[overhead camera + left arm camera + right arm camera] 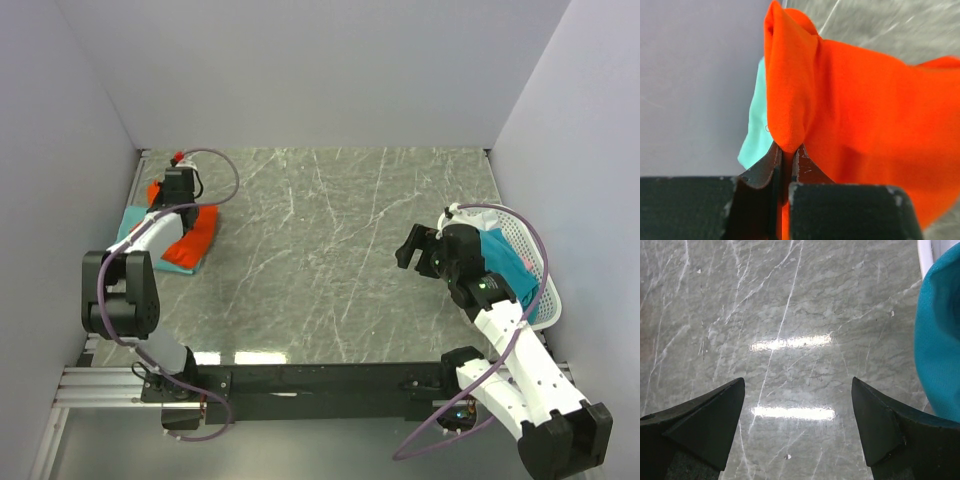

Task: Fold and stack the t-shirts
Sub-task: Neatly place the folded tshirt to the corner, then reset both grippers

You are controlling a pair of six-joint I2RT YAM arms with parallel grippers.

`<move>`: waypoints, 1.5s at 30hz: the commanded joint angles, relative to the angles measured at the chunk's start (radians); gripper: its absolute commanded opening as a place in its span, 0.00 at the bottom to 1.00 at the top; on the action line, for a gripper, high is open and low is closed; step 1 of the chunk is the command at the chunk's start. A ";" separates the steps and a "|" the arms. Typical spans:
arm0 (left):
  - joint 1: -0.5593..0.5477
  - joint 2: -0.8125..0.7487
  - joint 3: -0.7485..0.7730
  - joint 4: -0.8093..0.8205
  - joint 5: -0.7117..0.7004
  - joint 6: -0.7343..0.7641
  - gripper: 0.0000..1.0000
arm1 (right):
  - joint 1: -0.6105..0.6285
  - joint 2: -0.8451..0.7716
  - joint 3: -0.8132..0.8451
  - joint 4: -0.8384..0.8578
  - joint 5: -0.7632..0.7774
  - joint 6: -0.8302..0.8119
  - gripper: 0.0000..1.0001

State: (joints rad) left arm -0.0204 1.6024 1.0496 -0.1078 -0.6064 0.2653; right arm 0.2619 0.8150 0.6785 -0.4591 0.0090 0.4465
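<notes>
Black fingers of the left gripper nearest the left wrist lens, clenched on a raised fold of the orange-red t-shirt. Spreads from that pinch toward 3 o'clock over the marble table. Overlaps a pale teal t-shirt, visible only as a strip at 9 o'clock of the fold, next to the grey wall. From above, lies at about 10 o'clock on the tabletop, orange on top of teal, in the far left corner. Over at the right wrist: right gripper released, jaws spread wide, only bare marble between them; well above the surface, not touching it. At 3 o'clock of those jaws, a turquoise t-shirt, with the rim of the white basket at 1 o'clock. From above, basket at 3 o'clock on the table by the right wall, just beyond the open gripper, holding the turquoise cloth and a small patch of pink cloth.
</notes>
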 commanded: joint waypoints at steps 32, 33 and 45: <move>0.218 0.057 0.228 -0.296 0.024 -0.224 0.99 | -0.027 -0.026 -0.020 0.048 -0.043 -0.017 0.93; 0.218 0.059 0.234 -0.302 0.011 -0.231 0.99 | -0.029 -0.028 -0.023 0.051 -0.046 -0.017 0.93; 0.218 -0.165 0.276 -0.299 0.270 -0.497 1.00 | -0.027 -0.039 -0.028 0.048 -0.055 -0.011 0.93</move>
State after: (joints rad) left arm 0.1970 1.5692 1.2816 -0.4335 -0.4549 -0.1051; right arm 0.2413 0.7918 0.6598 -0.4488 -0.0460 0.4469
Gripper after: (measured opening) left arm 0.995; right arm 0.931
